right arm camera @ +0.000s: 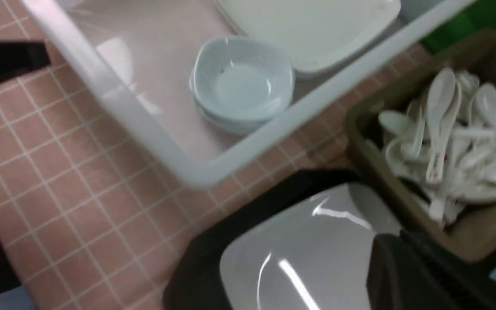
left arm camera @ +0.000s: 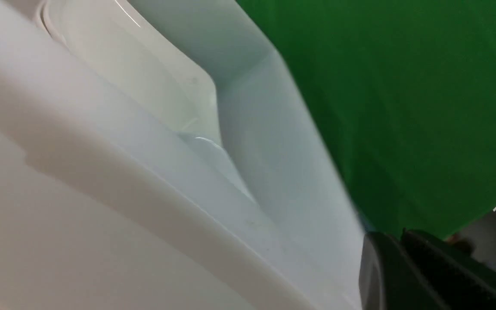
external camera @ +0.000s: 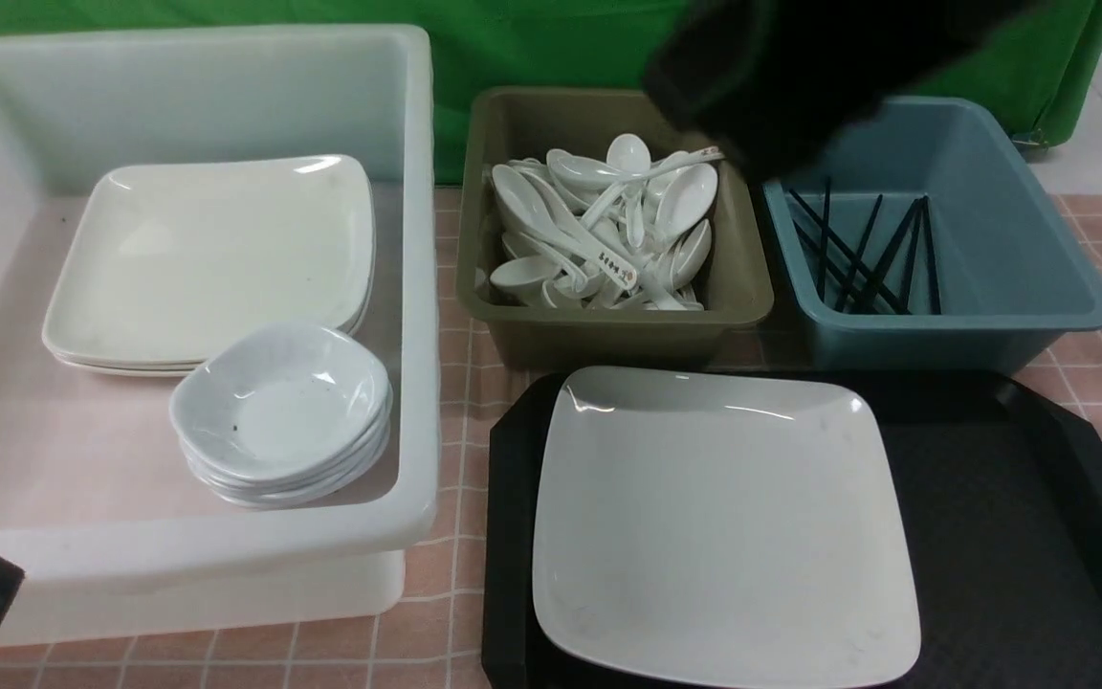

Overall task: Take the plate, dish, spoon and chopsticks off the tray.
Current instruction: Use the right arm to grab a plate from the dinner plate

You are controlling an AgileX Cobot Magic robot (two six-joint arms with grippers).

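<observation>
Bright light glares on plate [external camera: 723, 526]; wrist views blurred

White plate [external camera: 723, 526], fine-textured black tray [external camera: 1010, 498], white tub [external camera: 422, 287] left, olive tub [external camera: 599, 330] and blue tub [external camera: 1001, 249] far, black chopsticks [external camera: 857, 254], green backdrop [external camera: 532, 43], pink tablecloth [external camera: 455, 574] gridded in white.

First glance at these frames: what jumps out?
The large white plate lies alone on the black tray, nearest the camera. Behind it, an olive tub heaped with white spoons sits beside a blue tub holding black chopsticks. Left, a big white tub holds stacked plates and dishes.
</observation>
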